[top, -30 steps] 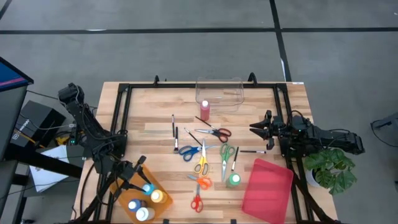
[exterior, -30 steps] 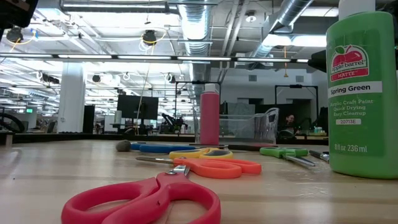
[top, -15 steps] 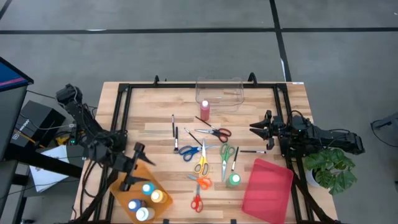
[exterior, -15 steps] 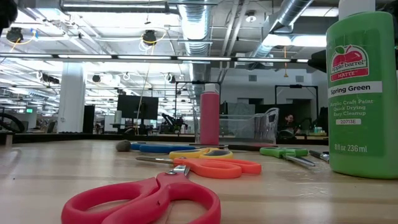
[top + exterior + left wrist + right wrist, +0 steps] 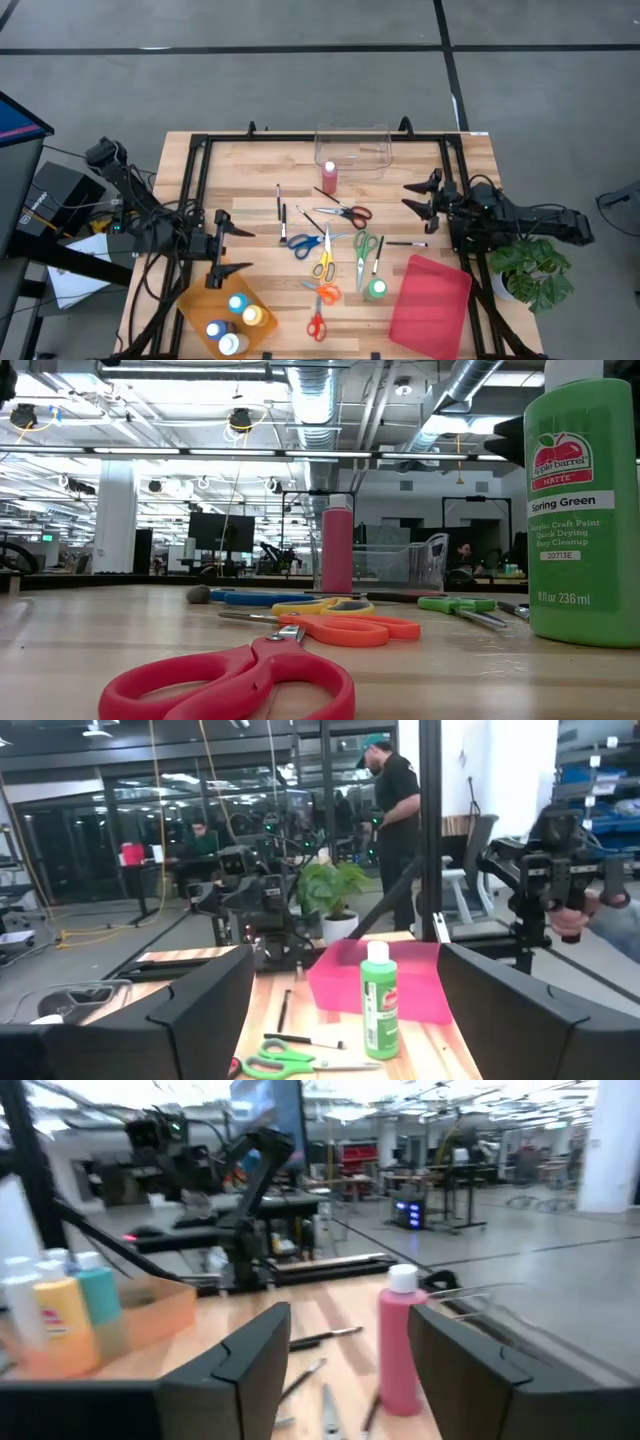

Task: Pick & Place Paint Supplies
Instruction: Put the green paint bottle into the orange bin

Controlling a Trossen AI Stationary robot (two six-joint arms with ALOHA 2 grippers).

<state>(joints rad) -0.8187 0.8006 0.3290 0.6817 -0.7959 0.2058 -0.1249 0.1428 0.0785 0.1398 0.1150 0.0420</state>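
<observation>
A: Where is the left arm, and how does it lie?

B: It comes from the left edge of the table and stretches high over the wood, pointing toward the middle. The left gripper (image 5: 228, 250) is above the table just beside the orange tray (image 5: 196, 305), and its two fingers stand wide apart with nothing between them.

A: And the right one?

B: The right arm lies along the right side of the table, also pointing inward. The right gripper (image 5: 420, 195) is open too, and it holds nothing. It is near a thin brush (image 5: 406, 243) but does not touch it.

A: Where are the paint supplies?

B: Four bottles stand in the orange tray: a blue bottle (image 5: 238, 303), a teal bottle, a yellow bottle (image 5: 254, 315) and a white bottle (image 5: 231, 343). The red bottle (image 5: 329, 178) stands upright just in front of the clear box (image 5: 352, 148) at the far edge. The green bottle (image 5: 376, 289) stands beside the pink tray (image 5: 432, 308). The scissors lie in the middle: blue scissors (image 5: 303, 245), yellow scissors (image 5: 324, 262), green scissors (image 5: 363, 250), orange scissors (image 5: 325, 293) and red scissors (image 5: 316, 326). One more dark-red pair (image 5: 345, 211) lies nearer the red bottle.

A: Anything from the wrist cameras?

B: Between the left fingers, the green bottle and the pink tray are visible far off. Between the right fingers, the red bottle stands.
</observation>
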